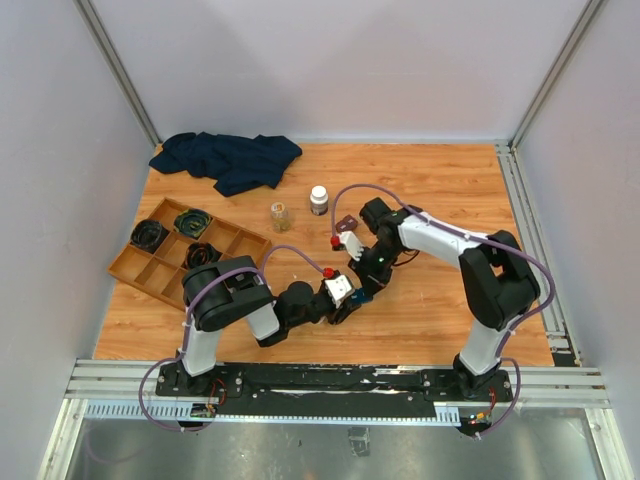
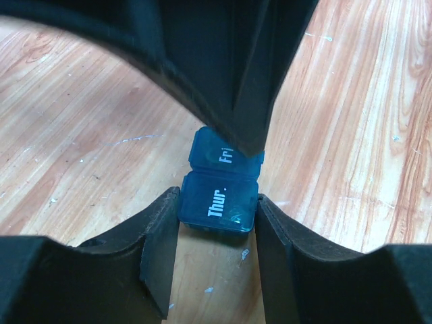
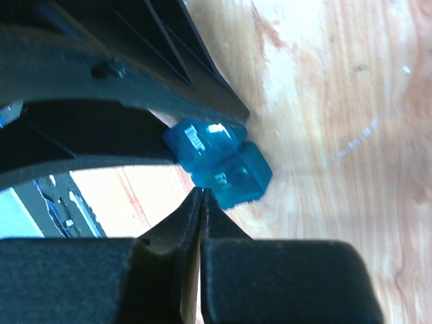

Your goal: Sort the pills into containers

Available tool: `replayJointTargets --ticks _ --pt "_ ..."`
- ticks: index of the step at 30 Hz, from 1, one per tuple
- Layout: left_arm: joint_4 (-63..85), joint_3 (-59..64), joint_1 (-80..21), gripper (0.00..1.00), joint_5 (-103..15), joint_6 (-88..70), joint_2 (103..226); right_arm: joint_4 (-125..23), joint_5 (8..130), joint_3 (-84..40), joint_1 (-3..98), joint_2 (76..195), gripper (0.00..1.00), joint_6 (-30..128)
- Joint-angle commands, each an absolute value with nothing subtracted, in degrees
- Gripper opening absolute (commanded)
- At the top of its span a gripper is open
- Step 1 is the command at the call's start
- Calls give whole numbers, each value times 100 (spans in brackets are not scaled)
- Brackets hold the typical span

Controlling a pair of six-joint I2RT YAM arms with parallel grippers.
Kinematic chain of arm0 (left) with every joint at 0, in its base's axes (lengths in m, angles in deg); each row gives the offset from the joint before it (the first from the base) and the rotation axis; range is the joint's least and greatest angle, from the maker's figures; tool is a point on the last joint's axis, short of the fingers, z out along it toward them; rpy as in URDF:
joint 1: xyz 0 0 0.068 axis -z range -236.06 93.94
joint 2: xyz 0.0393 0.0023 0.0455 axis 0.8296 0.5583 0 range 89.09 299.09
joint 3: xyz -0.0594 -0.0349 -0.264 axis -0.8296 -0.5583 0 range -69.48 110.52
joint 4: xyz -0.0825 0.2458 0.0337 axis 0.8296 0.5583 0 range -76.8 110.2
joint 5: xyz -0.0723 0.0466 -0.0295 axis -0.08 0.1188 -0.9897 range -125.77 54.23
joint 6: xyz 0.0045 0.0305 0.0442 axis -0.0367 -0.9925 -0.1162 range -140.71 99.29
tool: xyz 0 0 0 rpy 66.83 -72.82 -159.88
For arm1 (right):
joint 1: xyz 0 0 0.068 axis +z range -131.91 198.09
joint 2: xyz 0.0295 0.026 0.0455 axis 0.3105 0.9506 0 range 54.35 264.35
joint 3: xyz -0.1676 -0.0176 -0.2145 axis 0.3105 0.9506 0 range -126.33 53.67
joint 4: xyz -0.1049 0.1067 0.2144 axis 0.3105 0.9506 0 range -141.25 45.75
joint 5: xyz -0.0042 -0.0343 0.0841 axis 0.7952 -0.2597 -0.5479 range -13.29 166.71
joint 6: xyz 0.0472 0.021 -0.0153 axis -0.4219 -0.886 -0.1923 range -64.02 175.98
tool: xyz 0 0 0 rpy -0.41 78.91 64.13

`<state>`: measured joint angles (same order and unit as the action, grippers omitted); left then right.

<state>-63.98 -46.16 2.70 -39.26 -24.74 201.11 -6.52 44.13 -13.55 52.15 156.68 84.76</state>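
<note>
Cloth point(image 1: 228, 158), dark blue and crumpled, lies at the far left of the wooden table point(image 1: 450, 200). Nearer, still on the left, sits a wooden compartment tray point(image 1: 160, 268), with dark coiled items in three of its far compartments. To the right of the tray stand a small clear jar point(image 1: 281, 215) and, just beyond it, a white bottle point(image 1: 319, 199) with a white cap; the two are close together but apart.

The left arm point(image 1: 235, 300) reaches rightward from its base toward the middle of the table. The left gripper point(image 2: 217, 206) is clamped on the teal pill case point(image 2: 219, 179), one finger pressed against each side of the section marked "Thur". A second section marked "Fri" joins it on the far side. Both lids look closed. The case is low at the table's middle; whether it rests on the wood cannot be told.

From the right, the right arm point(image 1: 480, 260) bends back toward the same spot. The right gripper point(image 3: 202, 196) has its fingers pressed together with nothing between them, and in the left wrist view its tip comes down on the "Fri" lid, seemingly touching it.
</note>
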Motion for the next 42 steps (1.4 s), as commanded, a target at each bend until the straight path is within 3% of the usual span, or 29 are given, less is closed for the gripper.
replayJointTargets --ticks 1,4,11,15,23,32,36,42 --pt "-6291 -4581 338 8 -3893 -2441 20245 -569 3901 -1255 4839 15185 1 8787" --pt "-6236 -4549 340 16 -3898 -2367 20136 -423 3550 -1307 4726 14962 4 9018" --pt "-5677 -4465 342 78 -3868 -2035 19438 -370 3088 -1268 4164 14268 15 9191" --pt "-5517 -4592 337 92 -3891 -1843 18870 -378 2914 -1193 3875 13792 25 9334" --pt "-3649 -4418 316 96 -3962 -1296 16994 -548 2894 -1002 3214 12629 53 9589" --pt "-1664 -3564 -897 99 -5251 -165 15021 -1538 3701 -869 2908 11216 99 9734" --pt "-835 -2937 -1672 99 -5488 200 14480 -1698 4017 -1355 2882 11013 98 9542" --pt "-168 -1814 -2763 99 -6166 845 14236 -1754 4203 -2585 2830 11200 98 7989"
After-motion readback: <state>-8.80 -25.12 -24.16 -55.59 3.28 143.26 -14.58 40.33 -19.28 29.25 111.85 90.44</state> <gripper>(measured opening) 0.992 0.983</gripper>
